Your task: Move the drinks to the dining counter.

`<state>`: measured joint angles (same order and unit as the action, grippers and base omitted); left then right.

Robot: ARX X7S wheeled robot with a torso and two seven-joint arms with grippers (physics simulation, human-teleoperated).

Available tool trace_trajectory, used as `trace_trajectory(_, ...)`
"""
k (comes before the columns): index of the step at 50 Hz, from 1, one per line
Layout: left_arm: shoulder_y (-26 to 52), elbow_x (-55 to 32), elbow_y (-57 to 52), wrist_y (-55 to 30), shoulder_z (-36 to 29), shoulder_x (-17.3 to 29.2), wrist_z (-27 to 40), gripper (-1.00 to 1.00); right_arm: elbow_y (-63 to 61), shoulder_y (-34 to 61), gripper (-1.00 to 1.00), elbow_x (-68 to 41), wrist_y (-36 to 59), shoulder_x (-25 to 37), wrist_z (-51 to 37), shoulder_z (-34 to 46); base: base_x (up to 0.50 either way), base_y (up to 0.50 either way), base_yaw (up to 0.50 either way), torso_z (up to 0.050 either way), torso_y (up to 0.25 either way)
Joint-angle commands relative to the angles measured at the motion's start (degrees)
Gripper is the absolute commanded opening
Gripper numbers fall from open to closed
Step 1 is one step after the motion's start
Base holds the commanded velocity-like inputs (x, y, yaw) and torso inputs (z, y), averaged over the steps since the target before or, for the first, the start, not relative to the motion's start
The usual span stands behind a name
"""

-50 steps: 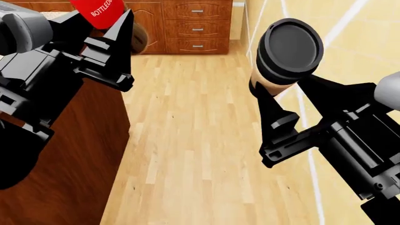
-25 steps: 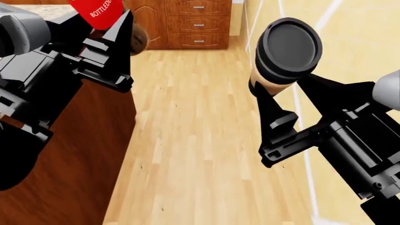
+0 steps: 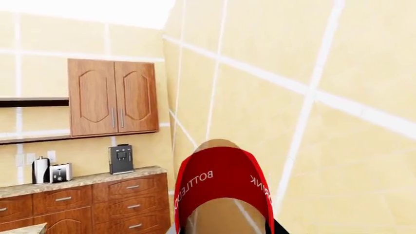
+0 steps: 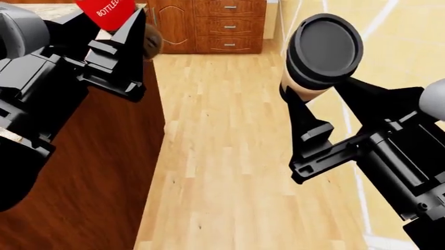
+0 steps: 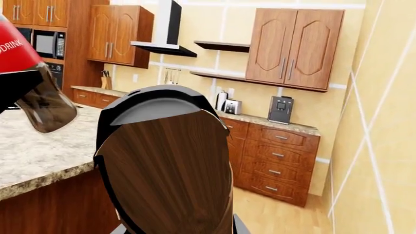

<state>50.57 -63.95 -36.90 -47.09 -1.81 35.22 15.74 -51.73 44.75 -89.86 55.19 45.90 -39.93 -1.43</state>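
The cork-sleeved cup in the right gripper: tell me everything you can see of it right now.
The cork-sleeved cup has a round black lid with a ribbed rim, and a band of tan sleeve below it. It is tilted, lid facing the head camera, and held off the ground over the wood floor, beside the tiled wall. The right gripper is closed on its lower body, black fingers either side. Its base is hidden.

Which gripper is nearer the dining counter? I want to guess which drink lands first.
Left. The left gripper holds the cola bottle at the dining counter edge; the right gripper, with the cup, hangs over the floor.
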Motion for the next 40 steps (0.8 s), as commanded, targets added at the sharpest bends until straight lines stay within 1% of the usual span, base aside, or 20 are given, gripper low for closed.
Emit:
trace_trajectory(1,0.97,-1.01,-0.43,-0.04,1.54,0.44,1.62,-1.00,-0.42,1.51,-1.00,1.30,0.75,0.07,0.15,0.04,0.00,0.50,0.00,0.000,0.009)
trace_trajectory(6,0.47,-0.79,-0.50,0.30,1.62,0.51,1.52,-1.00,-0.67,1.46,-1.00,1.58,0.88,0.32,-0.04,0.15,0.00,0.50,0.00,0.002,0.000)
trace_trajectory(8,0.21,-0.43,-0.36,0.47,1.57,0.55,1.41,-1.00,-0.64,-0.69,-1.00,1.59,-2.29,-0.83,1.02,-3.05,0.00,0.50,0.00,0.000,0.005)
trace_trajectory(11,0.25,-0.76,-0.48,0.42,1.78,0.71,1.65,-1.00,-0.44,0.76,-1.00,1.01,0.39,0.61,-0.25,-0.42,0.00,0.00,0.00,0.000,0.000)
trace_trajectory(22,0.11,-0.72,-0.38,0.66,1.71,0.88,1.55,-1.00,-1.06,0.68,-1.00,1.15,-0.21,0.75,-0.39,-0.84,-0.49,0.00,0.00,0.000,0.002)
trace_trajectory(28,0.29,-1.02,-0.54,0.56,1.71,1.06,1.75,-1.00,-1.34,0.97,-1.00,1.05,-0.15,1.06,-0.47,-0.67,-0.50,0.11,0.00,0.002,0.000)
trace_trajectory(32,0.32,-1.13,-0.60,0.55,1.73,1.20,1.83,-1.00,-2.05,1.51,-1.00,2.26,0.48,1.31,-0.07,-0.17,-0.43,0.38,0.00,0.000,0.000)
trace_trajectory(40,0.56,-1.18,-0.43,0.69,1.52,1.08,1.81,-1.00,-1.89,2.17,-1.00,2.54,0.77,1.26,-0.07,0.53,-0.18,0.50,0.00,0.000,0.000)
